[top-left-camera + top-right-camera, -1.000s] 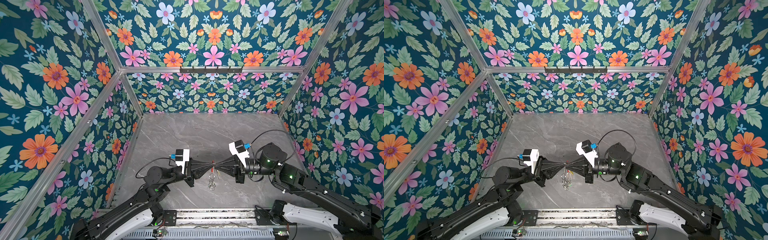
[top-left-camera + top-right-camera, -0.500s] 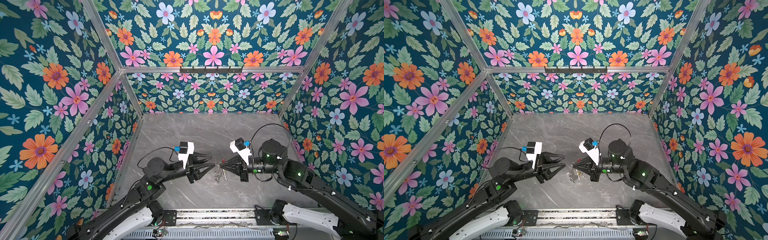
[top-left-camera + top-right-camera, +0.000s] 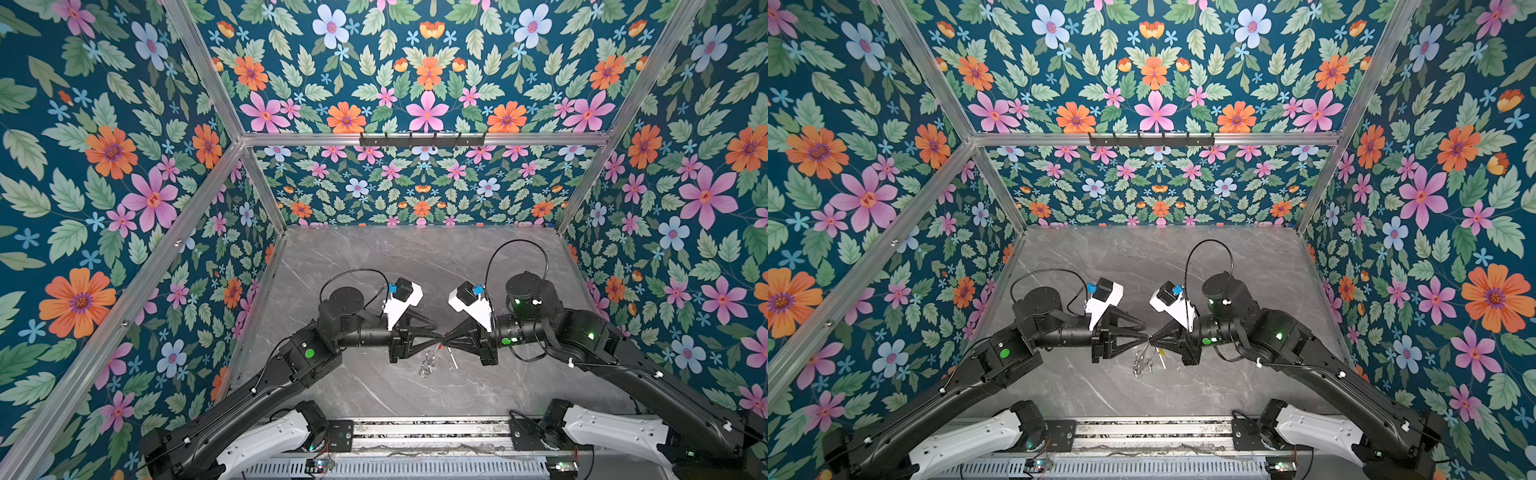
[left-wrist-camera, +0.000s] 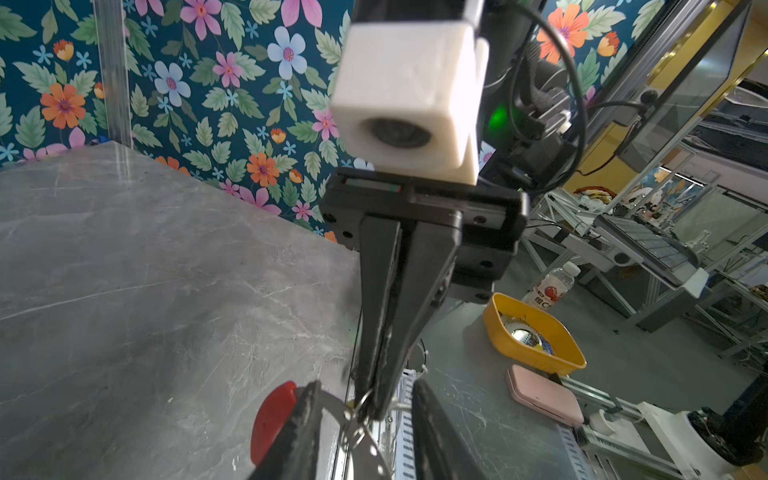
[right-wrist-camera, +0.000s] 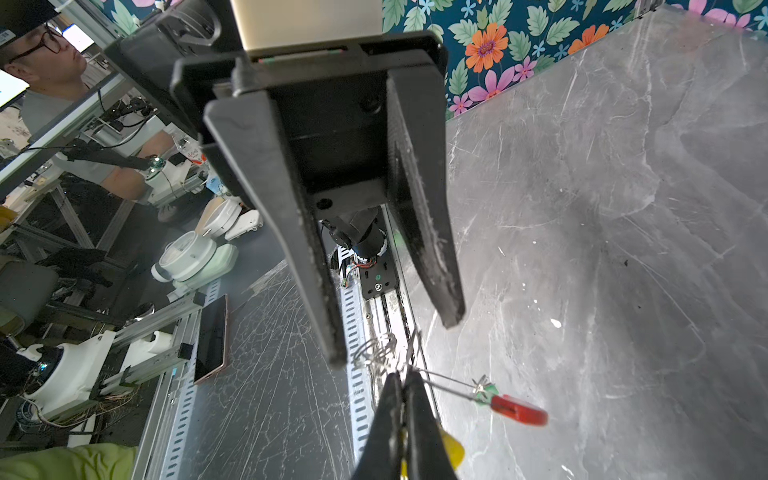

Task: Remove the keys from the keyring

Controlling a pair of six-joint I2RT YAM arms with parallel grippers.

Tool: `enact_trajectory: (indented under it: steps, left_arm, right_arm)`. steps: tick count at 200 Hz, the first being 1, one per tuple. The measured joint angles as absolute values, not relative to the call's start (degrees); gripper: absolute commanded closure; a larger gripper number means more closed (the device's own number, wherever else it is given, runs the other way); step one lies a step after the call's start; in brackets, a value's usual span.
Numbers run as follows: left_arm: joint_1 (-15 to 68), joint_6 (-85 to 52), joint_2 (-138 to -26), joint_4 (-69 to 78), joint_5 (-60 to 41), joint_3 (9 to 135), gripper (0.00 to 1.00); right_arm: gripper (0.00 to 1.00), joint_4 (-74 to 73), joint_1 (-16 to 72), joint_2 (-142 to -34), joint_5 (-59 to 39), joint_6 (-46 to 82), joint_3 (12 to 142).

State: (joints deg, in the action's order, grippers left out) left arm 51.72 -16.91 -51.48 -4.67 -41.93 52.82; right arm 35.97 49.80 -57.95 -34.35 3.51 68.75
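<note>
Both grippers meet tip to tip above the front middle of the table in both top views. My right gripper [image 3: 445,341] [image 5: 403,374] is shut on the thin grey keyring [image 5: 444,380]. The ring's red segment [image 5: 517,409] [image 4: 272,419] sticks out sideways, with a green tag [image 5: 485,392] beside it. Silver loops [image 3: 427,363] [image 3: 1140,360] dangle below the tips. A yellow key [image 5: 453,449] shows partly behind the right fingers. My left gripper [image 3: 438,334] [image 4: 365,384] is open, its fingers [image 5: 291,216] straddling the right gripper's tips and the ring without pinching either.
The grey marble table [image 3: 415,266] is walled by floral panels on three sides. A black hook rail [image 3: 422,139] runs along the back wall. The arms' base rail [image 3: 428,432] lies along the front edge. Beyond it stand a yellow bowl [image 4: 536,332] and a pink case [image 4: 544,399].
The left gripper let go of the ring, opened and drew back to the left. It has since returned, still open, around the right gripper's tips. The right gripper kept its hold.
</note>
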Motion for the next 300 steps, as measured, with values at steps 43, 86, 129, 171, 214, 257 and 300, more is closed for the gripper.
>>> enact_trajectory:
  steps: [43,86,129,171,214,257,300]
  left_arm:
    - [51.3,-16.2,-52.4,-6.2,-43.6,53.5,0.68]
    - [51.3,-16.2,-53.5,-6.2,-46.2,53.5,0.77]
    - [51.1,-16.2,-53.3,-6.3,-46.3,53.4,0.88]
    - [51.1,-15.1,-53.3,-6.0,-47.1,53.0,1.0]
    - [51.1,-15.2,-51.4,-3.8,-46.1,51.0,1.0]
    - [51.1,-16.9,-48.2,1.9,-43.3,48.0,1.0]
    - [51.2,-18.7,-46.4,8.1,-40.4,45.1,1.0]
  right_arm:
    - [1.0,36.6,49.7,-57.8,-34.9,2.8,69.2]
    - [1.0,36.7,49.6,-57.8,-34.9,2.8,69.2]
    - [1.0,36.7,49.3,-58.1,-35.4,2.6,69.2]
    - [1.0,37.0,49.2,-58.5,-34.8,2.9,69.3]
    - [0.72,35.5,49.2,-58.3,-34.3,4.3,68.5]
    - [0.54,28.3,49.1,-55.7,-32.0,6.2,63.7]
    - [0.52,19.4,49.1,-50.7,-29.2,9.1,57.3]
